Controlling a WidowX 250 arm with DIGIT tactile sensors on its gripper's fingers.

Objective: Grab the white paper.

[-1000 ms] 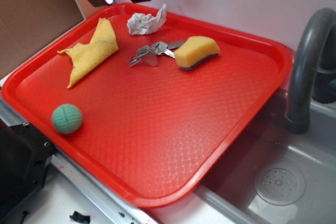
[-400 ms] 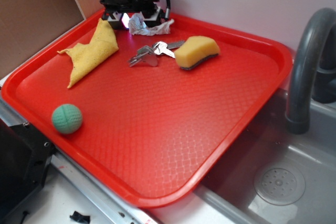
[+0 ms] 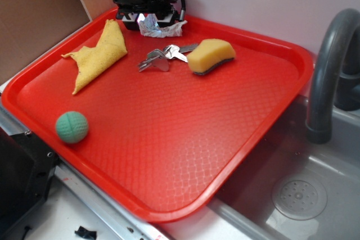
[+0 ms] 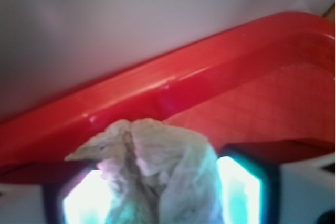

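The jaws stand apart on either side of the white paper [image 4: 157, 174], one glowing pad [image 4: 84, 203] left of it and one right in the wrist view, and whether they press it yet cannot be told. The gripper [image 3: 147, 22] is down at the far rim of the red tray [image 3: 169, 139], and all the loose things are placed on that tray. The grey sink [image 3: 304, 195] and its curved faucet [image 3: 326, 77] sit beyond the tray's right edge. On the tray, the yellow cloth [image 3: 98, 54] lies at the far left, just beside the gripper. The yellow sponge [image 3: 211, 54] rests toward the far middle, the keys [image 3: 163, 55] touching its left side. The green ball [image 3: 72, 126] sits near the front left. The paper wad lies against the far rim, its pointed tip [image 3: 179, 25] poking out right of the gripper. The risk: the wad is soft and springy, so a shallow pinch could catch only a fold and let it slide free. Closing so near the rim could also snag a finger on the tray wall.
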